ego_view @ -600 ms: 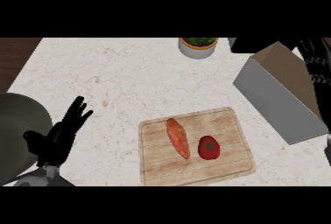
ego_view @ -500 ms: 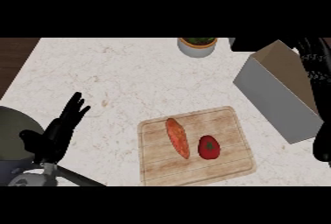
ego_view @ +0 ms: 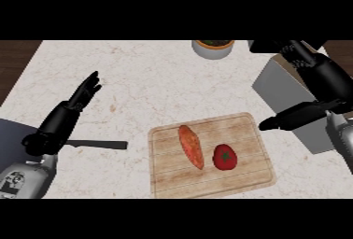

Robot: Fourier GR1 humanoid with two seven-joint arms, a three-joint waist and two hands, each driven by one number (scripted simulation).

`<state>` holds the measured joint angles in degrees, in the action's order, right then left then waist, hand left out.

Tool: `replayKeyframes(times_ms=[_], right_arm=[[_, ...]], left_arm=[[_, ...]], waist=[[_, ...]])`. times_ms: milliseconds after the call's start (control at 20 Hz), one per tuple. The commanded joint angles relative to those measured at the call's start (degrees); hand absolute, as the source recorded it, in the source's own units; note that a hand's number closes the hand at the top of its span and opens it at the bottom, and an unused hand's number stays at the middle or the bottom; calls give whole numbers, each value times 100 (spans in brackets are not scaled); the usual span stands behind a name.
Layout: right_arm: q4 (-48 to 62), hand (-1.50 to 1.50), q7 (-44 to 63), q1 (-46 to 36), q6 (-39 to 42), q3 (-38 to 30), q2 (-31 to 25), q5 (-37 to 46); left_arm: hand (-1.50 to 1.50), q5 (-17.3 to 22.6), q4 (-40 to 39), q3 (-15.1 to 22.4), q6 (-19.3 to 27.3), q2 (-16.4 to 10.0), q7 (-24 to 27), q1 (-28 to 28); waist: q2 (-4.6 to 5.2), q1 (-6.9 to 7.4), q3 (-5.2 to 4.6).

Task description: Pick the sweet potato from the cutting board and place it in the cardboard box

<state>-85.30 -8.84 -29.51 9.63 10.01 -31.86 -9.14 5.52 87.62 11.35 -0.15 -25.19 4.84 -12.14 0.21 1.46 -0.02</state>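
Note:
An orange sweet potato (ego_view: pixel 191 146) lies lengthwise on the left half of the wooden cutting board (ego_view: pixel 248 135). To its right on the board lies a red tomato (ego_view: pixel 224 157). The cardboard box (ego_view: pixel 281 87) stands at the right of the counter, showing a grey side wall. My right hand (ego_view: pixel 324 81) hangs open over the box, thumb (ego_view: pixel 286 119) pointing left toward the board's right corner and touching nothing. At the left, my left hand (ego_view: pixel 72 109) is open with fingers (ego_view: pixel 89 86) straight, well away from the board.
A round pot (ego_view: pixel 212 47) with dark contents stands at the counter's back edge. A dark pan (ego_view: pixel 10 135) sits at the left with its handle (ego_view: pixel 96 144) pointing toward the board, just under my left forearm. Dark wood borders the counter's left edge.
My right hand has come in from the right edge and now hangs over the box, its thumb near the board. The left hand has shifted slightly right and up.

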Motion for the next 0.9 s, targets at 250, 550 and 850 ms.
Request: replayKeyframes(times_ms=[250,550,850], right_arm=[[783,-150,-1846,-522,403,879,-63,1769],[119,-150,-612,-949,1196,1676,-448,2505],[-625,-150,603,-1194,1867,2608,36,3117]], left_arm=[[0,-155,-188,-43,-202,47,33,-310],[0,-173,-321,-178,-200,70,3,-308],[0,-229,-138,-155,-259,81,-34,-111]], waist=[[5,-49,4],[-36,-151,-12],[-58,-121,-8]])
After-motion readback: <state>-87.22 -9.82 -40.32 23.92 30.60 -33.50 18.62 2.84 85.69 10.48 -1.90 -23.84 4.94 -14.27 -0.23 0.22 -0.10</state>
